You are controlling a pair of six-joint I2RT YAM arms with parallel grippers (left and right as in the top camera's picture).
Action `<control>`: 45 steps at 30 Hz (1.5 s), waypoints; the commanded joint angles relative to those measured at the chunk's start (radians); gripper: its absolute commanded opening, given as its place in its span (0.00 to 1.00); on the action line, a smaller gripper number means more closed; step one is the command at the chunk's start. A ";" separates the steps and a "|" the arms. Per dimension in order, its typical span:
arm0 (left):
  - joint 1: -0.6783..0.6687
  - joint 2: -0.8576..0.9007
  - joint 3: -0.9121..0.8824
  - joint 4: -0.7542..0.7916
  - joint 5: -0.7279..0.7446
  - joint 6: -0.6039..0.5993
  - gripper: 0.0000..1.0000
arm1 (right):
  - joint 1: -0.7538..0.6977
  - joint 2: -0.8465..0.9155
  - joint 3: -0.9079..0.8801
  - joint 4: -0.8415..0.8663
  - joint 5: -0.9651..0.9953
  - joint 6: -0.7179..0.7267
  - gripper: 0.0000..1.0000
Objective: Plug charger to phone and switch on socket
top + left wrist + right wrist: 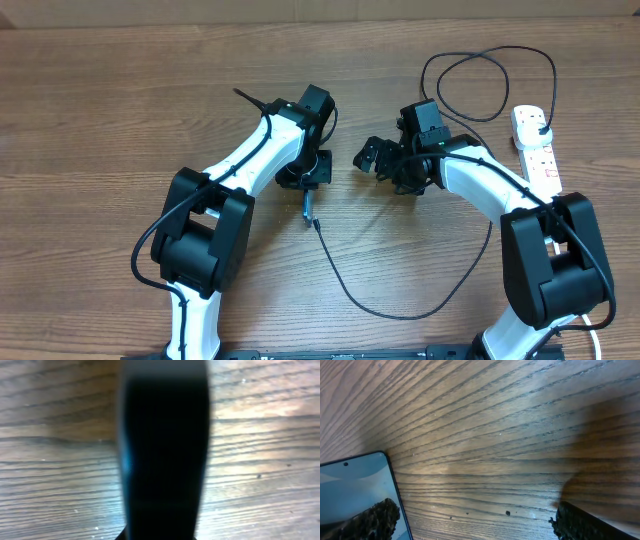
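My left gripper (pixel 306 188) is shut on the phone (pixel 307 206), which stands on edge and shows from above only as a thin grey-blue sliver. In the left wrist view the phone (pixel 165 450) is a dark blur filling the middle. Its blue screen (pixel 355 485) faces the right wrist camera at lower left. My right gripper (pixel 368 158) (pixel 475 522) hangs open to the right of the phone, nothing between its fingers. The charger cable (pixel 400 314) loops across the table; its connector tip (pixel 316 223) lies just beside the phone's near end. Its plug (pixel 540 122) sits in the white socket (pixel 540 160) at far right.
Slack charger cable forms a loop (pixel 490 80) behind the right arm, and another bend runs under that arm near the front. Bare wooden table (pixel 120 110) lies to the left and behind.
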 commanded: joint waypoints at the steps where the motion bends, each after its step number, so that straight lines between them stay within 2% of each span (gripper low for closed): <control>1: -0.001 -0.005 -0.018 -0.003 0.176 0.003 0.04 | 0.001 0.001 0.000 0.004 0.009 -0.005 1.00; 6: 0.024 -0.005 -0.018 0.003 0.349 0.026 0.04 | 0.001 0.001 0.000 0.002 0.011 -0.006 1.00; 11: 0.068 -0.005 -0.018 0.011 0.615 0.162 0.04 | 0.001 0.001 0.000 -0.003 0.000 -0.005 1.00; 14: 0.100 -0.005 -0.018 0.011 0.769 0.209 0.04 | 0.001 0.001 0.000 -0.006 -0.013 -0.006 0.94; 16: 0.122 -0.005 -0.018 0.011 0.835 0.208 0.04 | 0.001 0.001 0.000 -0.014 -0.014 -0.006 0.80; 21: 0.160 -0.005 -0.018 -0.002 0.879 0.208 0.04 | 0.001 0.001 0.000 -0.029 -0.016 -0.006 0.30; 24: 0.169 -0.005 -0.018 -0.012 0.879 0.209 0.04 | 0.001 0.001 0.000 -0.040 -0.016 -0.006 0.12; 26: 0.171 -0.005 -0.018 -0.006 0.876 0.208 0.04 | 0.001 0.001 0.000 -0.051 -0.016 -0.008 0.04; 30: 0.197 -0.005 -0.018 0.012 0.907 0.183 0.04 | 0.001 0.001 0.000 -0.107 -0.017 -0.053 0.04; 35: 0.270 -0.005 -0.018 0.011 1.060 0.185 0.04 | 0.001 0.001 0.000 -0.148 -0.063 -0.196 0.04; 42: 0.360 -0.005 -0.018 0.012 1.124 0.185 0.05 | 0.003 0.001 0.000 -0.181 -0.097 -0.224 0.10; 45: 0.393 -0.005 -0.018 0.013 1.131 0.185 0.04 | 0.013 0.001 0.002 -0.206 -0.160 -0.303 0.15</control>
